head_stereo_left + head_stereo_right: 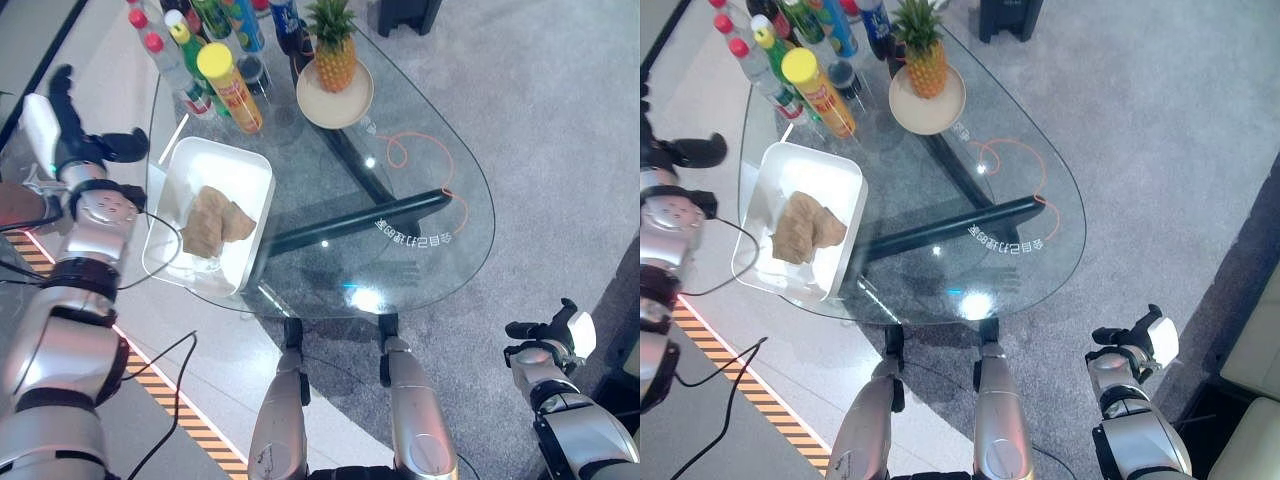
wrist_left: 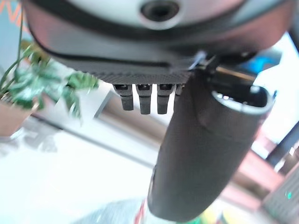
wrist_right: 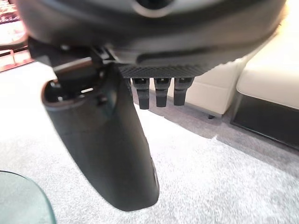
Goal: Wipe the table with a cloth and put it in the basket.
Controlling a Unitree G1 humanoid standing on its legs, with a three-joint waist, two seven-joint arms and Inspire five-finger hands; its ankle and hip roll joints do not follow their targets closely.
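Right hand [image 1: 548, 335] hangs off the table's [image 1: 430, 250] near edge, fingers loose, holding nothing. Left hand [image 1: 75, 140] is relaxed too, empty, raised high above the table, to the left of the one white basket [image 1: 245, 180]. One brown cloth [image 1: 215, 222] sits inside. Beyond: one pineapple [image 1: 332, 45].

one cloth [image 1: 214, 222], one basket [image 1: 251, 175], one pineapple [image 1: 333, 47], one plate [image 1: 352, 103], one yellow-capped can [image 1: 231, 87].

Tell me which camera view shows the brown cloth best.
The left eye view: the cloth lies crumpled in the white basket, unobstructed and largest there. The right eye view shows the same cloth, slightly smaller, nearer its left edge. The wrist views look along the hands, away from the basket.
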